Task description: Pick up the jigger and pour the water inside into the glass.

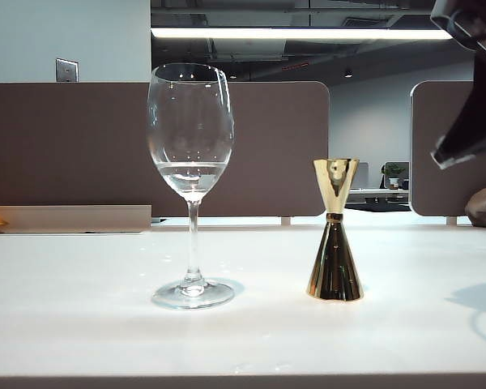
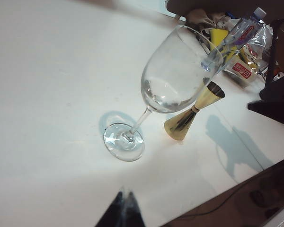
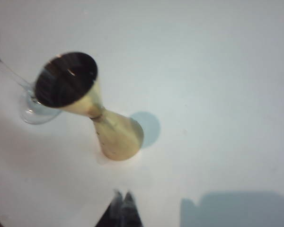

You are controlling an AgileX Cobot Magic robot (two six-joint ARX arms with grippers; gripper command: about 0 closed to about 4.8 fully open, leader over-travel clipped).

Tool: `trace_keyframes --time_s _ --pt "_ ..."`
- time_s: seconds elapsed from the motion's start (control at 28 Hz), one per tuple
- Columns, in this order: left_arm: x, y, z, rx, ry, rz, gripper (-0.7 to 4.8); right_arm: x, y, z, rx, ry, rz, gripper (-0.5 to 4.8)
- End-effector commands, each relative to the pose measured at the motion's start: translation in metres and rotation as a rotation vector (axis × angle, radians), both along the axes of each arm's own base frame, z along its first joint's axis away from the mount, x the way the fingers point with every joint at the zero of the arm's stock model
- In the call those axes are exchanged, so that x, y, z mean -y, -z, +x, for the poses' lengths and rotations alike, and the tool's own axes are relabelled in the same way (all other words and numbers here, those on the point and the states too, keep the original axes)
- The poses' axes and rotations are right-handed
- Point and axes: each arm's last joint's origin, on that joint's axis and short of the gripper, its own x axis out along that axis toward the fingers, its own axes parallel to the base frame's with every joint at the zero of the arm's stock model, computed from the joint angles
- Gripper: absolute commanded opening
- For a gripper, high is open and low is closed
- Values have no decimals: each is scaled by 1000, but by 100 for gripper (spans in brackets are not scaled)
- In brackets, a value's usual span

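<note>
Here, jigger [image 1: 334,243] and glass [image 1: 191,186] stand apart mid-table; right claw [image 3: 123,203] shut above, left claw [image 2: 123,208] seemingly shut.

White table [image 1: 81,324], glass [image 1: 191,162], jigger [image 1: 335,243] upright

Gold jigger [image 1: 335,231] upright beside stemmed glass [image 1: 191,182]

On the white table [image 1: 81,324] stood one wine glass [image 1: 191,138] and one gold jigger [image 1: 335,235]. Near the table's far edge stood one plastic bottle [image 2: 236,35]. Two grippers showed: left [image 2: 124,213], right [image 3: 123,210].
</note>
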Motion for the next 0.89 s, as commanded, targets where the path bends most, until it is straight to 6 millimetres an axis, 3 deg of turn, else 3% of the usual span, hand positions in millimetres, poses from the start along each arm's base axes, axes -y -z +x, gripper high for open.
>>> trace_keyframes --time_s 0.04,0.25,0.36,0.46,0.61,0.68,0.75,0.86,0.89 --pt "0 -2 0 15 2 -2 -3 1 7 -2 15 -8 -38 0" --pt "0 -2 0 15 2 -2 -2 5 25 -17 53 14 -49 0" --pt "0 -2 0 15 2 -2 -2 8 21 -25 124 44 -17 0" --pt "0 -2 0 15 2 -2 -2 9 20 -29 163 65 2 46" --pt "0 -2 0 15 2 -2 -2 9 24 -28 130 87 29 62" --pt "0 -2 0 15 2 -2 -3 7 26 -24 144 111 74 162" --pt "0 -2 0 15 2 -2 -2 7 29 -21 172 109 86 163" --pt "0 -2 0 15 2 -2 -2 0 36 -17 163 55 103 247" --pt "0 -2 0 15 2 -2 -2 -2 37 -15 154 45 102 250"
